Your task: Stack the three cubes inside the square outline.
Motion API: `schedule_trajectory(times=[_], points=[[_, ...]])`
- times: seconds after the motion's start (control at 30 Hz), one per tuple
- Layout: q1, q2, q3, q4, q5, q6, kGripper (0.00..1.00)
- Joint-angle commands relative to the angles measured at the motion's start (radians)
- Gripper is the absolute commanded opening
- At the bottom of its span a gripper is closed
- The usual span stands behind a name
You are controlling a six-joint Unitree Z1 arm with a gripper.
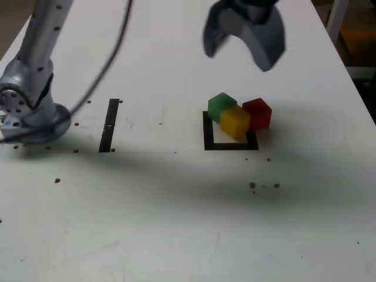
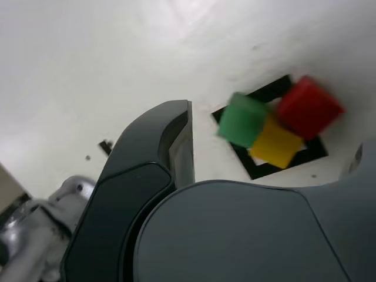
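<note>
The three cubes sit in a tight cluster, touching one another. The yellow cube [image 1: 235,121] is inside the square outline [image 1: 230,146]. The green cube [image 1: 222,106] sits at the outline's far left corner in the exterior view, and the red cube [image 1: 257,113] over its right side. My gripper [image 1: 238,56] hangs open and empty well above and behind them. The wrist view shows the green cube [image 2: 242,119], yellow cube [image 2: 276,144] and red cube [image 2: 308,108] on the square outline [image 2: 258,170], beyond one dark finger [image 2: 176,141]. Whether any cube rests on another I cannot tell.
A straight black strip [image 1: 109,124] lies on the white table at the exterior view's left. The arm's base [image 1: 32,108] stands to the left of it, with a cable [image 1: 111,56] hanging across. Small dark specks dot the table. The table's edge [image 1: 352,82] runs along the right.
</note>
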Motion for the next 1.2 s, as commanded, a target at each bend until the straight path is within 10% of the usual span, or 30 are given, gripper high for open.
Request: schedule_trajectory(times=[0.0, 0.17, 1.17], points=[[-0.021, 0.027, -0.020, 0.020, 0.025, 0.044, 0.98], [-0.061, 0.072, -0.040, 0.013, 0.081, 0.086, 0.97], [-0.075, 0.148, 0.003, -0.080, 0.093, 0.196, 0.93]])
